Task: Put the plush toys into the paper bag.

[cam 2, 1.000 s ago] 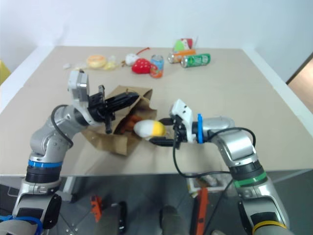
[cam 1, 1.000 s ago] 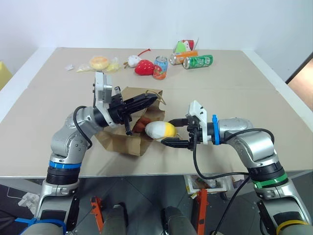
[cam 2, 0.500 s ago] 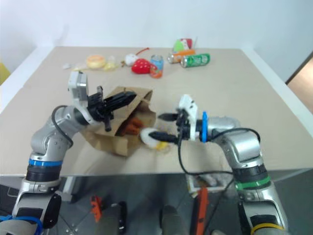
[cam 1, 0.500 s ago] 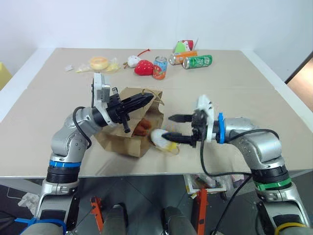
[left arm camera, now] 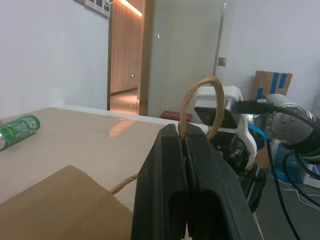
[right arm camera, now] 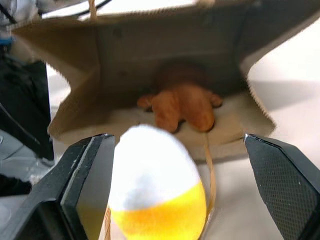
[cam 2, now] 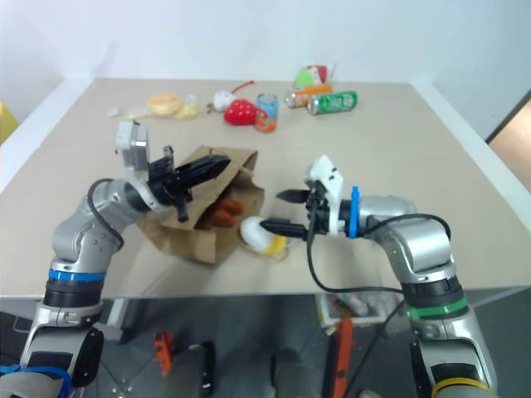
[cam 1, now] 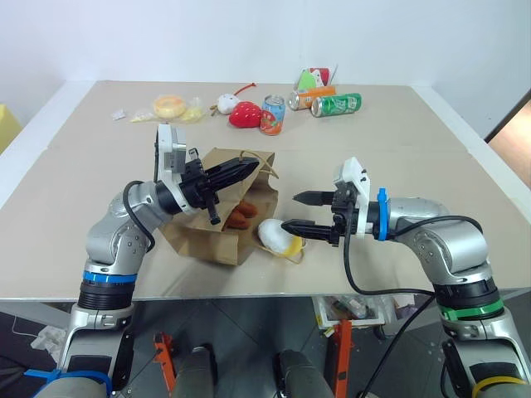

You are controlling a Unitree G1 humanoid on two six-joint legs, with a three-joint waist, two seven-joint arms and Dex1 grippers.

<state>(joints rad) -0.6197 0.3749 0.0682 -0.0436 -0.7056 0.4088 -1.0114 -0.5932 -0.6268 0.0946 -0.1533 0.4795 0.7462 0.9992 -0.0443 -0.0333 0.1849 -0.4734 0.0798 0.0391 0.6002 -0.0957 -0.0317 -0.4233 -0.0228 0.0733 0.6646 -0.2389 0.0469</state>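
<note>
The brown paper bag lies on its side on the table, its mouth facing my right arm. My left gripper is shut on the bag's cord handle and holds the top edge up. The brown plush toy lies deep inside the bag. On the table at the bag's mouth, just outside it, lies the white and yellow egg plush toy. My right gripper stands open right beside the egg toy, one finger above it and one at its side, holding nothing.
At the far side of the table lie a red strawberry plush, a small white plush, a yellow bun and three cans. The table's front edge runs close below the bag.
The egg plush toy has left my right gripper's fingers and dropped to the table at the bag's mouth. My right gripper drew back a little to the right. The left gripper kept its hold.
</note>
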